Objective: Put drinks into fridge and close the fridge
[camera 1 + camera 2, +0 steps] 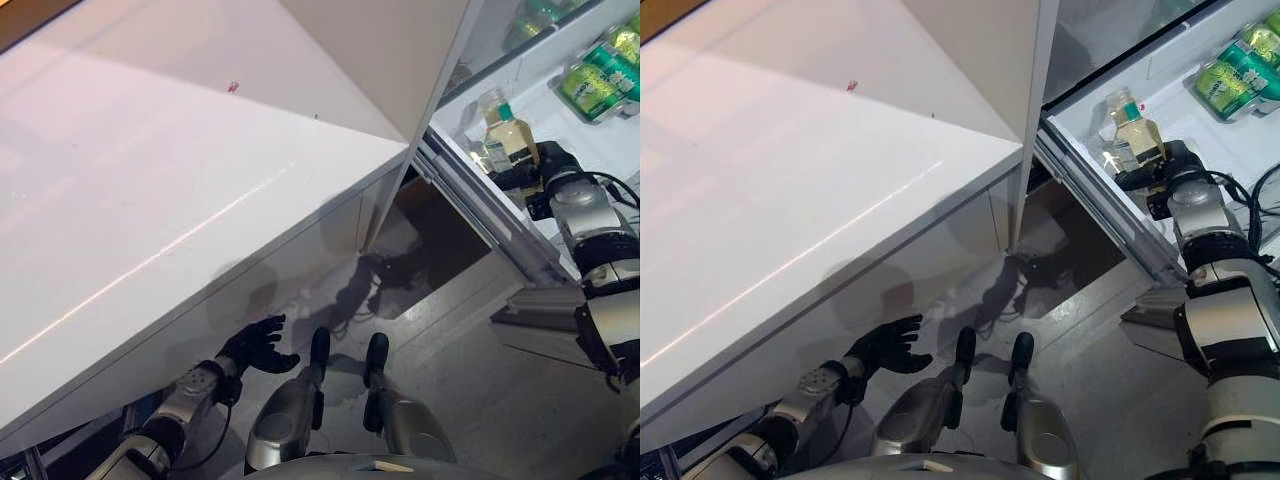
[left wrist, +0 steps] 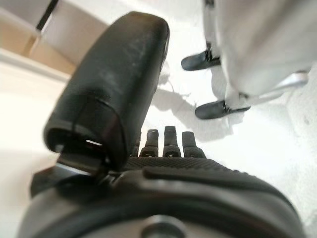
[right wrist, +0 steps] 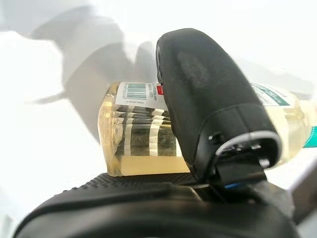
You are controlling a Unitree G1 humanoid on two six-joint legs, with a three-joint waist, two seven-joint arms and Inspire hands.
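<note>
A clear bottle of pale yellow drink (image 1: 505, 135) with a teal cap is at the front of the white fridge shelf (image 1: 610, 150), lying on its side. My right hand (image 1: 545, 172) is shut on it from the near side. In the right wrist view the thumb (image 3: 208, 109) lies across the bottle (image 3: 141, 146), and I cannot tell whether it rests on the shelf. Green cans (image 1: 600, 78) lie further back on the same shelf. My left hand (image 1: 255, 348) hangs low by the table's front, open and holding nothing.
A large white table (image 1: 150, 180) fills the left of the view. A white upright panel (image 1: 400, 60) rises between the table and the fridge. The fridge's grey front rail (image 1: 490, 220) runs below my right hand. The green cans are reflected in the glass behind the shelf.
</note>
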